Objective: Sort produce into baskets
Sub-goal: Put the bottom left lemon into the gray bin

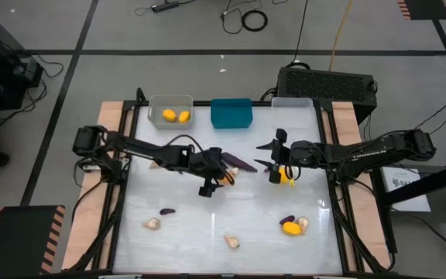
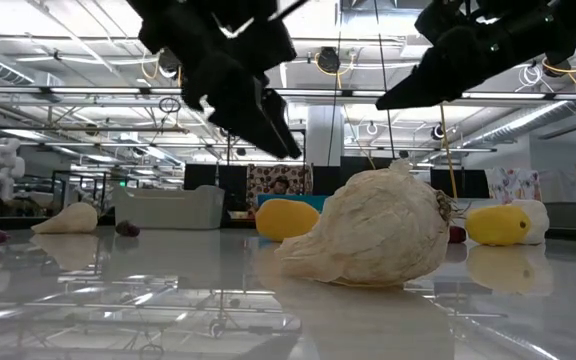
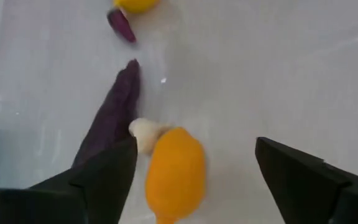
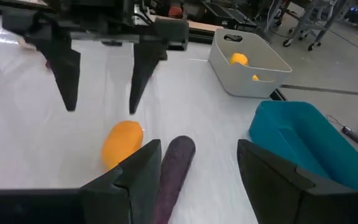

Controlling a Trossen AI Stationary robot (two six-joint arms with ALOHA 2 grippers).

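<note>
My left gripper [image 1: 217, 184] is open above the table's middle. In the left wrist view its fingers stand on either side of an orange oval fruit [image 3: 174, 171], with a garlic bulb [image 3: 143, 134] and a purple eggplant [image 3: 114, 118] beside it. My right gripper [image 1: 265, 155] is open and faces that same group from the right. In the right wrist view the eggplant [image 4: 173, 168] lies between its fingers [image 4: 197, 180], with the orange fruit [image 4: 122, 142] beyond. The light grey basket [image 1: 170, 111] holds two yellow fruits. The teal basket [image 1: 231, 113] and the translucent white basket [image 1: 293, 105] stand beside it along the far edge.
More produce lies toward the near edge: a garlic bulb [image 1: 152, 223], a small purple piece [image 1: 167, 211], a garlic bulb [image 1: 231, 242], and a yellow fruit with a purple piece and a garlic bulb [image 1: 291, 226]. Something yellow [image 1: 286, 177] shows under my right arm. A black box [image 1: 327, 84] stands behind the table.
</note>
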